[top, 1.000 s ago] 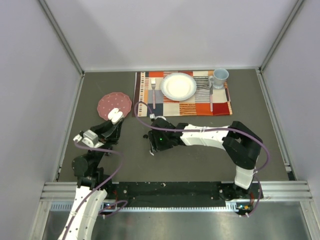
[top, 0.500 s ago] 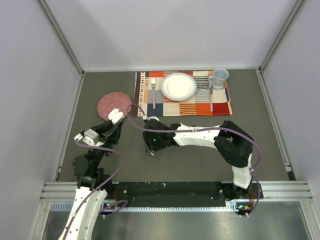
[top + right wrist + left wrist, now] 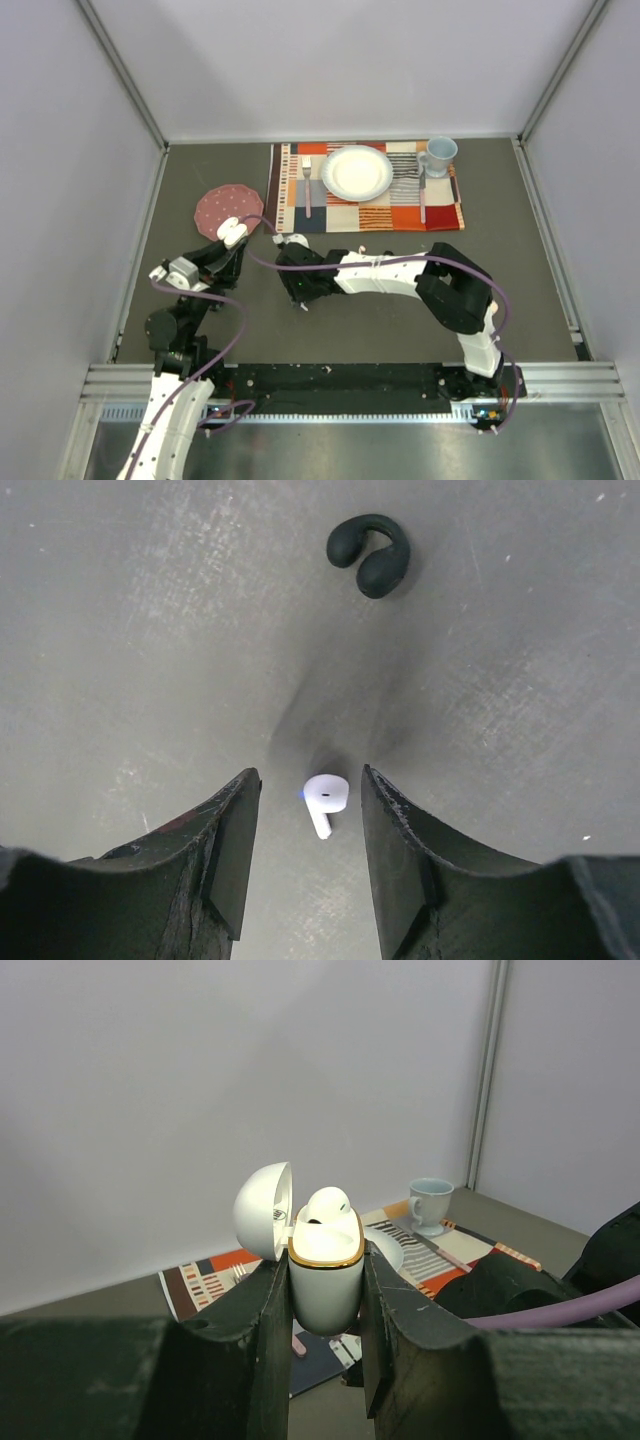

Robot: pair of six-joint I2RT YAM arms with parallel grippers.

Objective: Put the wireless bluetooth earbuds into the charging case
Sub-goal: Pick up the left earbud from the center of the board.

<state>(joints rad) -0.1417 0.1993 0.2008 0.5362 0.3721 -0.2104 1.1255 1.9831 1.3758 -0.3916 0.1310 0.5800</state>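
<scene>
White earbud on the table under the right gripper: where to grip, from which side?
Probably pinch the rounded head of the white earbud from straight above. It lies flat, its stem running along the gap between the open fingers of the right gripper, so the head's sides face them.

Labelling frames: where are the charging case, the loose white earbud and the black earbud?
charging case (image 3: 326, 1285), left wrist view, its front wall.
white earbud (image 3: 325, 793), right wrist view, its rounded head.
black earbud (image 3: 381, 574), right wrist view, its thicker end.

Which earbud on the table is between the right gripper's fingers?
The white stemmed earbud, lying between the open fingers of the right gripper; the black curved earbud lies farther ahead.
</scene>
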